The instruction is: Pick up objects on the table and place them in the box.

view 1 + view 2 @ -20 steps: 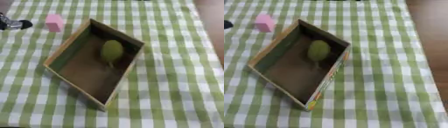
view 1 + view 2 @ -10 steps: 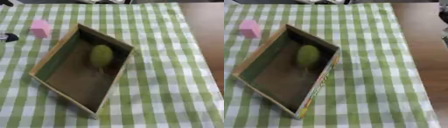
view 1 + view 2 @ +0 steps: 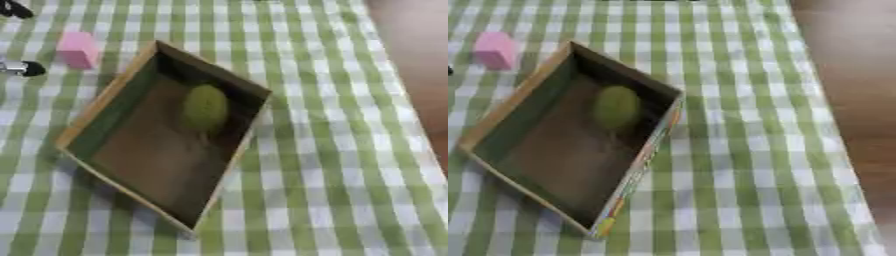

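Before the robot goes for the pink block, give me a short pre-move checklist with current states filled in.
1. Pink block still on the checked cloth, outside the box: ok.
2. Box open, floor space free: ok.
3. Green object already inside the box: ok.
4. Left robot hand near the block: only dark tips show at the left edge; finger state cannot tell.
5. Right robot hand in view: not ok.
6. Path from block to box unobstructed: ok.
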